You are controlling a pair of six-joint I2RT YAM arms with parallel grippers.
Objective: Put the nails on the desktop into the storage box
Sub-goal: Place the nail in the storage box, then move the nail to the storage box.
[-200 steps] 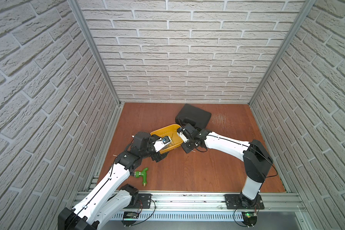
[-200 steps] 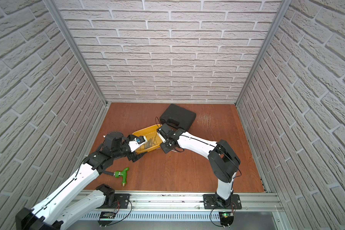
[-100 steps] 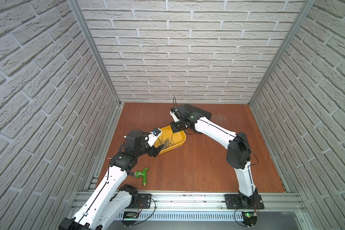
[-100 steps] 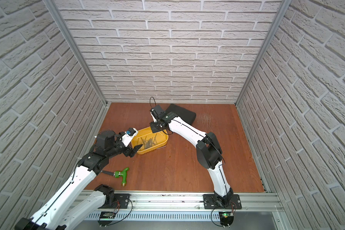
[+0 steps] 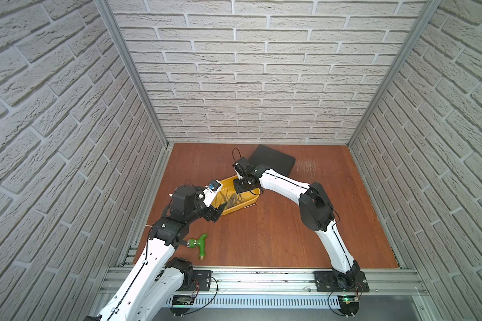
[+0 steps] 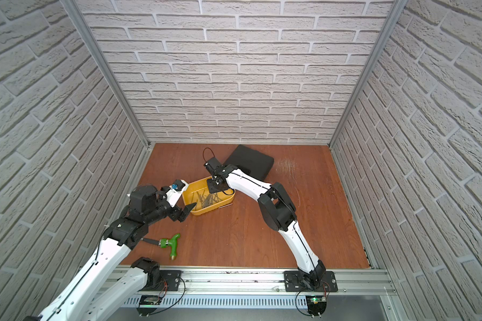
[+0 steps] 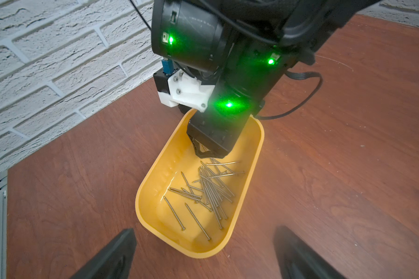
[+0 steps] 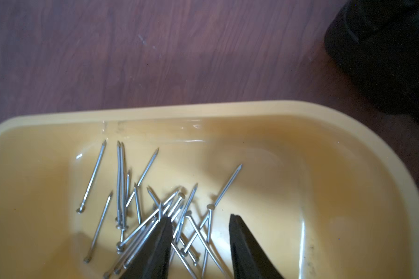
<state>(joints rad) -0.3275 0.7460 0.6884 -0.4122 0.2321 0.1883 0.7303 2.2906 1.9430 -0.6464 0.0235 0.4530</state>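
The storage box (image 5: 236,210) sits on the desktop (image 5: 262,239) between the two arms, its long sides running from the left arm towards the black case (image 5: 273,161) at the back. Most of the nails (image 7: 211,190) lie inside it in a loose crossed heap on the floor of the tub, with a few apart from the heap. In both top views one more nail (image 5: 249,206) lies on the board just beside the box's front wall. The right gripper (image 8: 201,217) hangs tip-down over the far end of the box, just above the heap; its jaws stand apart with nothing between them. The left gripper (image 7: 203,236) is high above the near end of the box, pointing at it, its two fingers (image 7: 121,241) spread wide on either side of the rim and holding nothing. A green tool (image 5: 199,244) lies on the board near the left arm, well clear of the box.
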